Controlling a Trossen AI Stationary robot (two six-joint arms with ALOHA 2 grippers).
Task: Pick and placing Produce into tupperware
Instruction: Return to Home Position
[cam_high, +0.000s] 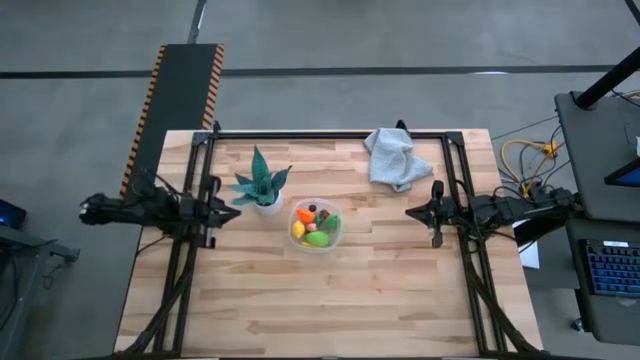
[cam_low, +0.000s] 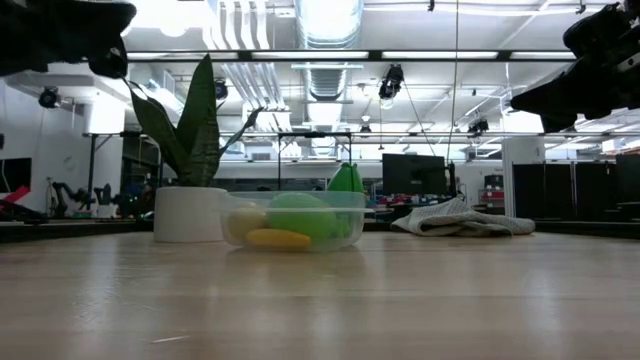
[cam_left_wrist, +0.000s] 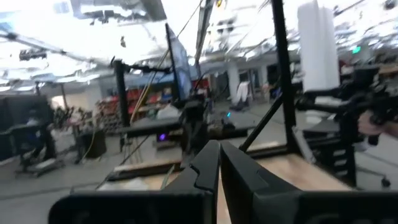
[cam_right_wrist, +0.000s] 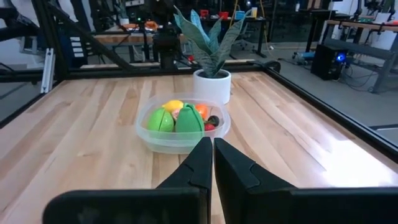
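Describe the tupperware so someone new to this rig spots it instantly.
On the wooden table, find the teal plant in a white pot near the middle. The clear tub sits right beside it, on the right arm's side. Unlike the pot and the grey cloth, it is see-through and holds colourful toy produce.

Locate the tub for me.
High view: the tub sits near the middle of the table, close beside the plant pot on the pot's right; the cloth lies farther off, toward the picture's top right.
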